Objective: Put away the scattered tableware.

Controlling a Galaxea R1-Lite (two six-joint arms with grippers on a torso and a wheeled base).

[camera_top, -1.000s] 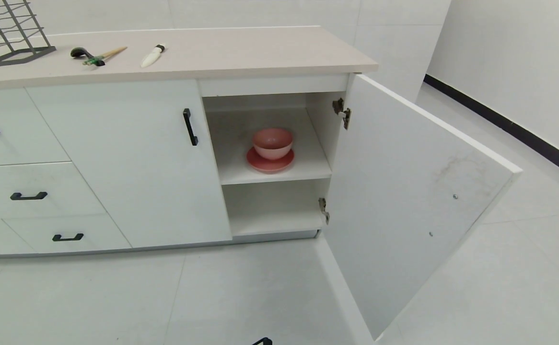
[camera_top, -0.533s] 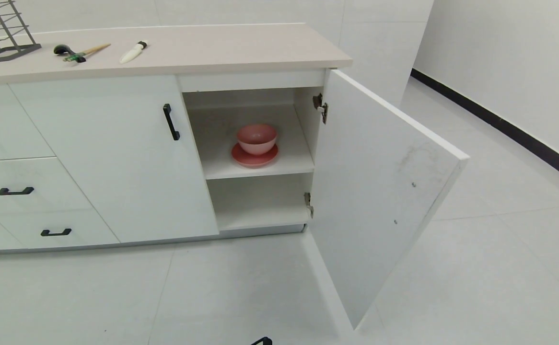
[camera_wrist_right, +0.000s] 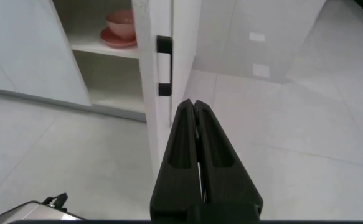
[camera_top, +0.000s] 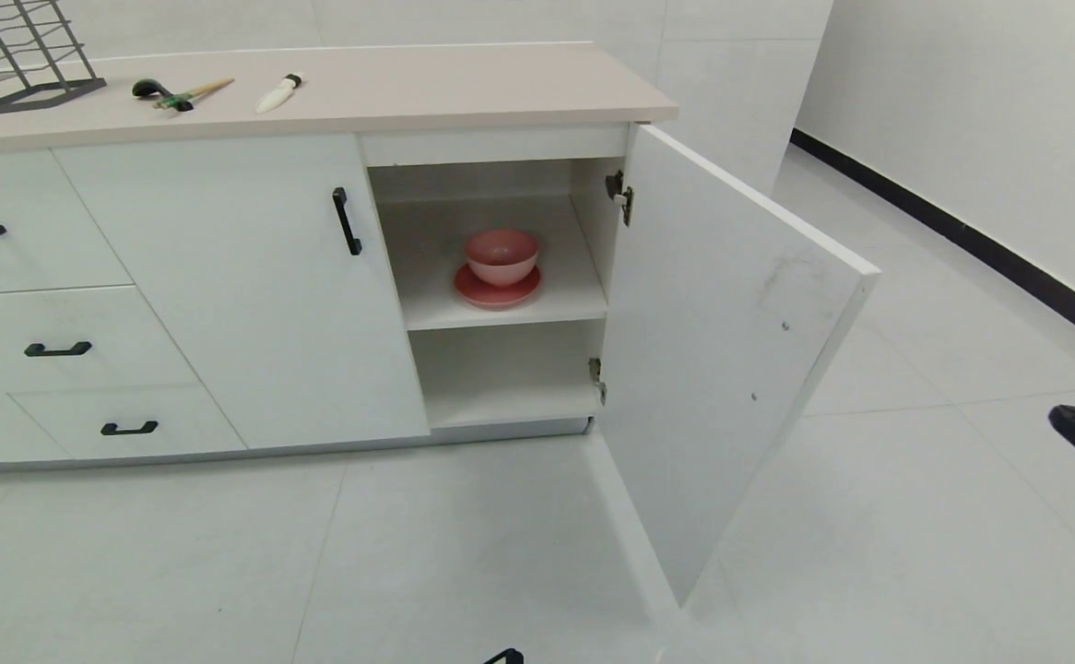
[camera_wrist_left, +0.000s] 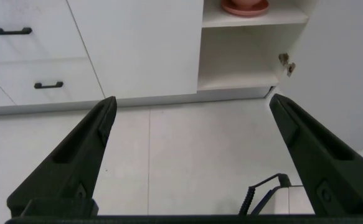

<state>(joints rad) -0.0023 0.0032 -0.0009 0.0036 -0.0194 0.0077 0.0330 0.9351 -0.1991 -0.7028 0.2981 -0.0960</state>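
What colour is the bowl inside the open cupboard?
Pink. The bowl sits on a darker red plate. The head view shows it best.

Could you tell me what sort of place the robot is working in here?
Most likely a kitchen, perhaps a mock-up: a countertop over white drawers, a pink bowl on a plate on a cabinet shelf with its door open, and utensils lying beside a wire rack.
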